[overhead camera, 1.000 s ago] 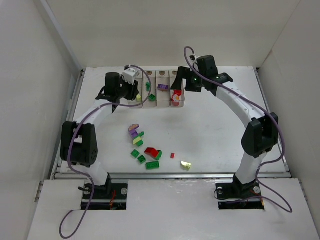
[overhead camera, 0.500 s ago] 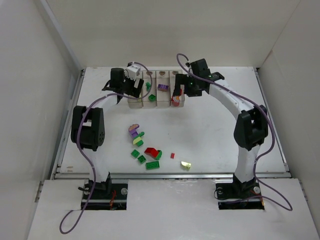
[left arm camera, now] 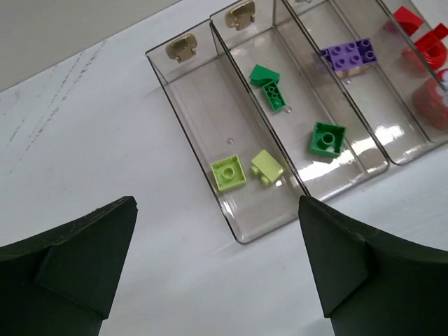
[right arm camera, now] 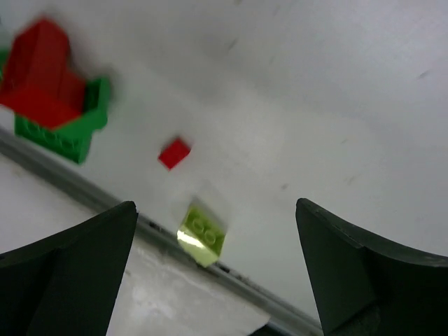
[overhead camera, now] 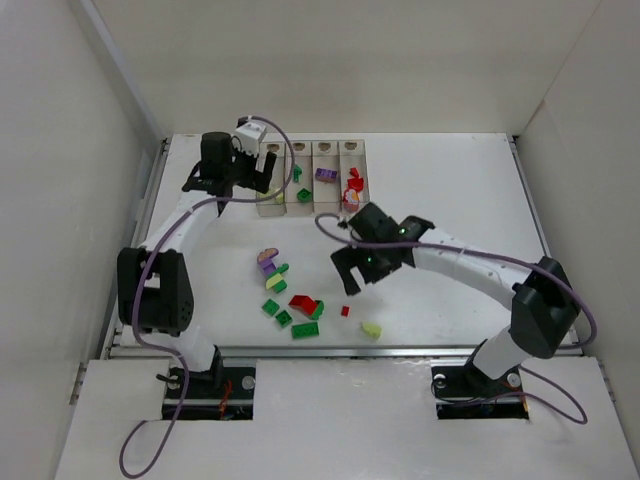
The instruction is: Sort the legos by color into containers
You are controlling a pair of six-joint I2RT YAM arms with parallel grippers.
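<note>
The white table [overhead camera: 450,200] carries everything. Across it the right arm [overhead camera: 470,265] makes the biggest change: a second ago it reached to the far end of the row of boxes, and now it has swung back low over mid-table. The right gripper [overhead camera: 345,278] hangs with its jaws wide apart and empty, as they were before, over a small red brick [right arm camera: 174,152] and a loose yellow-green brick [right arm camera: 201,234] near the table's front edge. The left arm [overhead camera: 185,225] has drawn slightly to the left but stays at the far end. The left gripper [left arm camera: 217,203] was nearly closed a second ago; now its jaws stand wide apart, holding nothing, above the near end of the containers [left arm camera: 210,119]. The leftmost box holds two yellow-green bricks [left arm camera: 229,173]. The next box holds dark green bricks [left arm camera: 327,138], the third a purple brick [left arm camera: 348,54], and the fourth red pieces [left arm camera: 420,42]. The loose pile of legos [overhead camera: 290,305] at mid-table, green, red, purple and yellow-green, lies where it lay before.
</note>
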